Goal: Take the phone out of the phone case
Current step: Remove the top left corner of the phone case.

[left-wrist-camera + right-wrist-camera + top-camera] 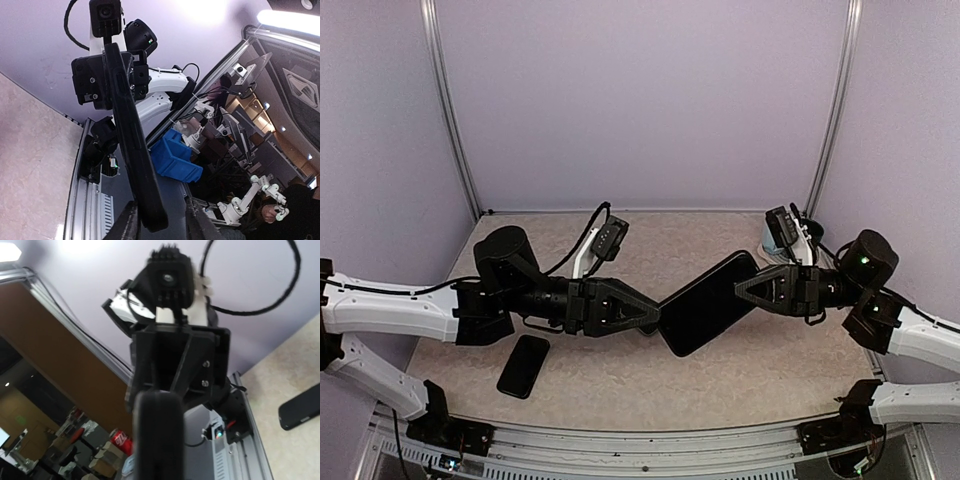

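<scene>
As it hangs midair, phone case (708,303) diagonal

A pale blue-and-white object (770,247) sat on the table (620,395) behind the right jaws; a blue bin (175,160) lay beyond the left jaws.

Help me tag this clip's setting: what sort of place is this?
Probably a robotics lab: a small table boxed in by lavender panels on aluminium posts, and beyond it the left wrist view shows a blue bin and another robot arm.
</scene>
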`<state>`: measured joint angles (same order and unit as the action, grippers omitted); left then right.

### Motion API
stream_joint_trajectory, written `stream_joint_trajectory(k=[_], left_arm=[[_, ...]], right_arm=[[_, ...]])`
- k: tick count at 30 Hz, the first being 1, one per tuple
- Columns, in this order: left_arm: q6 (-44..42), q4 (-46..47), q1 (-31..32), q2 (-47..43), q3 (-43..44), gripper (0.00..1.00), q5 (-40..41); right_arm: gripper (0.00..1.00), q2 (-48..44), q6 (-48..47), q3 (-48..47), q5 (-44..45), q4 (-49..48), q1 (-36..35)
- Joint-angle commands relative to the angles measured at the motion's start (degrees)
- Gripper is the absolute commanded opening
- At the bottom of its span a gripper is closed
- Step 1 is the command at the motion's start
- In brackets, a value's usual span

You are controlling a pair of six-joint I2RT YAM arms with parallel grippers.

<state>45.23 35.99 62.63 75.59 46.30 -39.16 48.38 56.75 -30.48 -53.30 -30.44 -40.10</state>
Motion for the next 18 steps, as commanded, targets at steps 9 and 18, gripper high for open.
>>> stream_joint_trajectory(k=[9,18], left_arm=[[4.1,9.2,0.1,2.7,4.7,0.15,-9.0],[5.3,11.0,1.8,3.5,7.4,0.13,-11.5]], right_arm=[[0.0,1.7,1.2,-3.5,-0.4,-6.3,0.4],[0.0,4.0,4.2,-3.4,-2.5,-11.4,0.4]])
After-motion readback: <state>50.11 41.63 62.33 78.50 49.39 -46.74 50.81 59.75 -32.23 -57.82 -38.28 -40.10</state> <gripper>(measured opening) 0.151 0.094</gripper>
